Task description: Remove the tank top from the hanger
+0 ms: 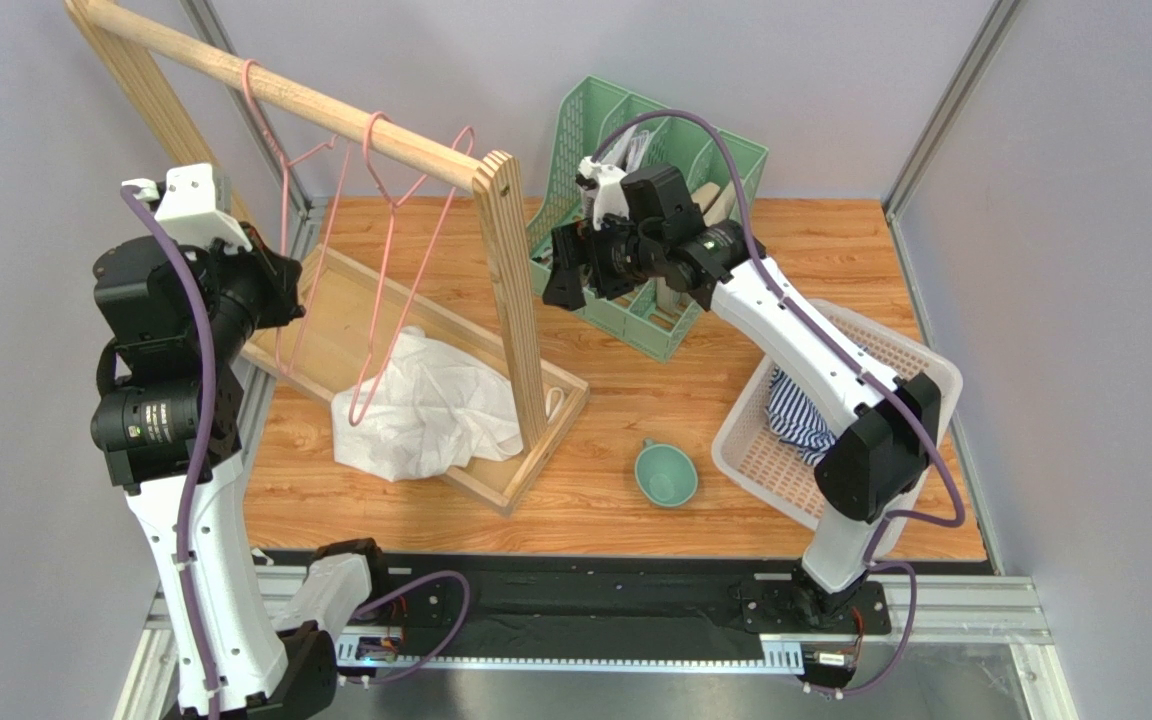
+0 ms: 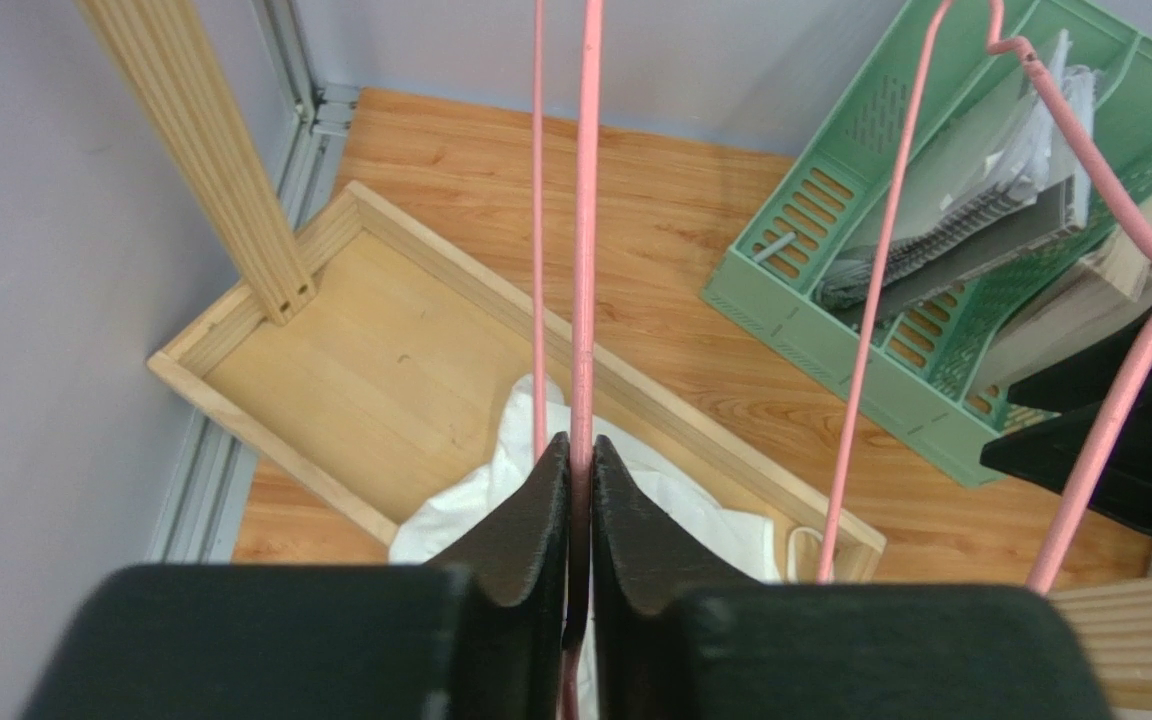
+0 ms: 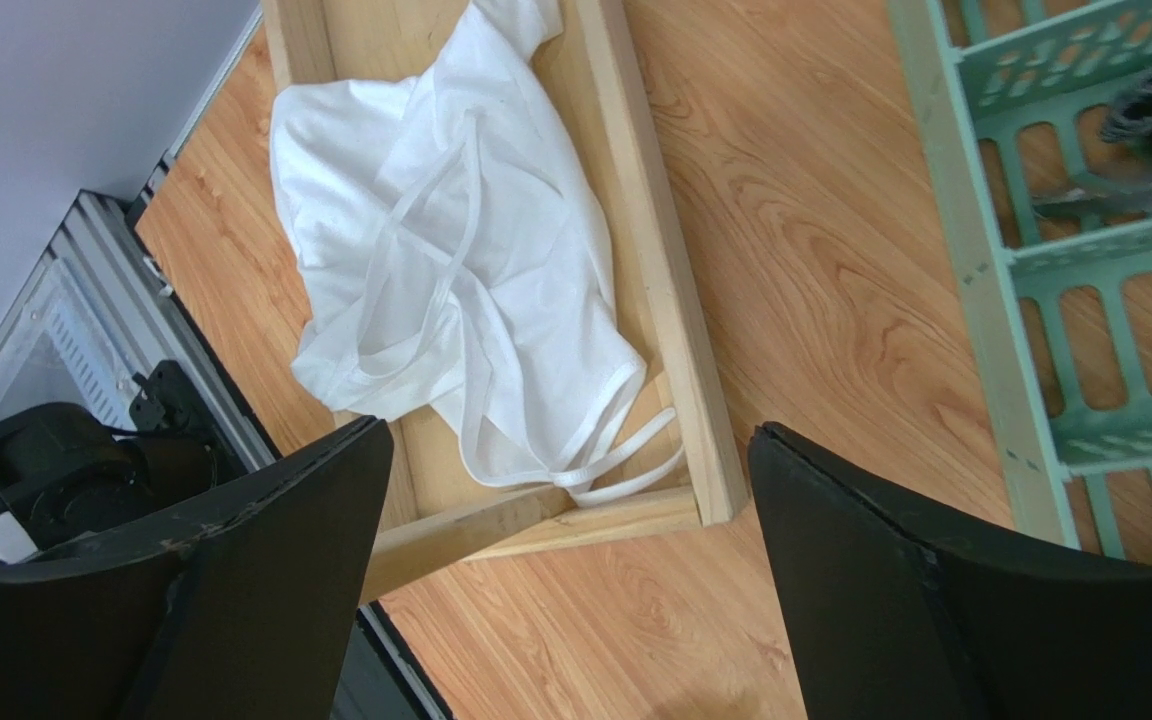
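The white tank top (image 1: 425,408) lies crumpled on the base tray of the wooden rack (image 1: 515,285), off the hangers. It also shows in the left wrist view (image 2: 687,518) and in the right wrist view (image 3: 462,255). Two bare pink hangers hang from the rack's rail. My left gripper (image 1: 291,288) is shut on the wire of the left hanger (image 2: 585,300). The second hanger (image 1: 417,255) hangs free to its right. My right gripper (image 1: 560,281) is open and empty, held high beside the rack's right post, above and apart from the tank top (image 3: 567,495).
A green file tray (image 1: 657,165) with papers stands behind the right gripper. A white basket (image 1: 898,360) holding a striped cloth (image 1: 796,413) sits at the right. A teal bowl (image 1: 666,473) sits on the wooden table near the front.
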Robot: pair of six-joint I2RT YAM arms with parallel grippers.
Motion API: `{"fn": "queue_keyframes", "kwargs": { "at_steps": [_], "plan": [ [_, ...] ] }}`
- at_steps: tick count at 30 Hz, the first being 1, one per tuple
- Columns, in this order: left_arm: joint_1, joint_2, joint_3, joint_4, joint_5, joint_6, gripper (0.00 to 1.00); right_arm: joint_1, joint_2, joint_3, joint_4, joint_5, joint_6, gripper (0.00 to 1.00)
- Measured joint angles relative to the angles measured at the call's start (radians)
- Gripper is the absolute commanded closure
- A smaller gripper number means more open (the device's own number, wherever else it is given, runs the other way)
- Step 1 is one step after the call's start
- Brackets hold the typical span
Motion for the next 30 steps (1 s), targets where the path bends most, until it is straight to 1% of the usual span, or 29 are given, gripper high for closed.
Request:
{"fn": "queue_keyframes", "kwargs": {
  "at_steps": [3, 5, 6, 7, 9, 14, 18, 23, 25, 30],
  "plan": [
    [0.0, -0.004, -0.012, -0.009, -0.025, -0.005, 0.44, 0.002, 0.067, 0.0, 0.05, -0.06, -0.021, 0.0],
    [0.001, -0.011, -0.026, -0.013, -0.043, -0.004, 0.4, 0.007, 0.117, 0.012, 0.067, -0.088, -0.035, 0.0],
    [0.001, -0.014, -0.029, -0.019, -0.05, -0.001, 0.25, 0.011, 0.149, 0.026, 0.071, -0.101, -0.044, 0.0],
    [0.0, -0.019, -0.031, -0.027, -0.061, 0.001, 0.2, 0.016, 0.177, 0.042, 0.074, -0.112, -0.053, 0.0],
    [0.0, -0.028, -0.031, -0.035, -0.09, 0.009, 0.16, 0.029, 0.243, 0.086, 0.08, -0.13, -0.079, 0.0],
    [0.001, -0.075, -0.016, -0.064, -0.191, 0.013, 0.11, 0.07, 0.377, 0.199, 0.095, -0.19, -0.132, 0.0],
    [0.001, -0.162, -0.016, -0.053, -0.22, 0.013, 0.11, 0.103, 0.479, 0.294, 0.097, -0.249, -0.182, 0.0],
    [0.001, -0.277, -0.005, -0.014, -0.198, 0.002, 0.11, 0.157, 0.596, 0.376, 0.081, -0.285, -0.247, 0.0],
    [0.001, -0.287, 0.001, 0.002, -0.166, -0.001, 0.12, 0.181, 0.643, 0.409, 0.067, -0.288, -0.267, 0.0],
    [0.001, -0.277, -0.016, 0.01, -0.109, -0.006, 0.12, 0.225, 0.693, 0.406, 0.029, -0.303, -0.317, 0.0]
  ]
}}
